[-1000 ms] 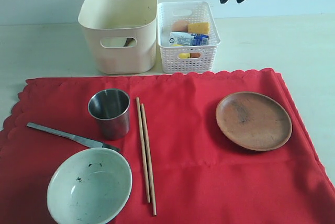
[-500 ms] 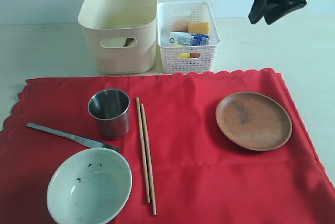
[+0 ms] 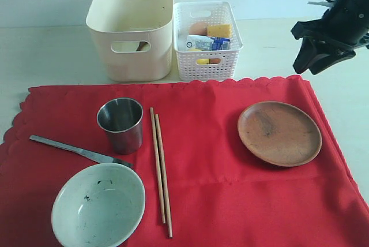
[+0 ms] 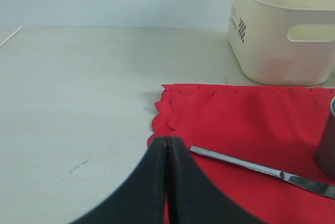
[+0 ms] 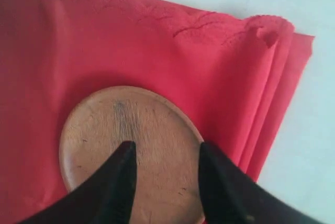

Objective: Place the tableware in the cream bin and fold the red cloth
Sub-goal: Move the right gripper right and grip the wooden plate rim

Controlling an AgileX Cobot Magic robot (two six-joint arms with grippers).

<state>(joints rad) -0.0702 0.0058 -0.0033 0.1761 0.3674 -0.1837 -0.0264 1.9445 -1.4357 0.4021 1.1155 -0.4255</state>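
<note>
While cup (image 3: 120,123), bowl (image 3: 98,204), knife (image 3: 75,150) and chopsticks (image 3: 160,166) lie on the left half of the red cloth (image 3: 207,114), your right claw (image 3: 311,62) hangs over its far right corner, half open and empty, pointed at the brown plate (image 3: 279,133) on the cloth's right side. Your left claw (image 4: 166,143) is pressed closed on nothing, by the cloth's left edge. Likely next: drop to the plate's rim, pinch it, and carry it to the cream bin (image 3: 132,39), far left.

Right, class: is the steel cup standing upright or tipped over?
Upright. The steel cup stands on its base on the red cloth, open rim facing up.
</note>
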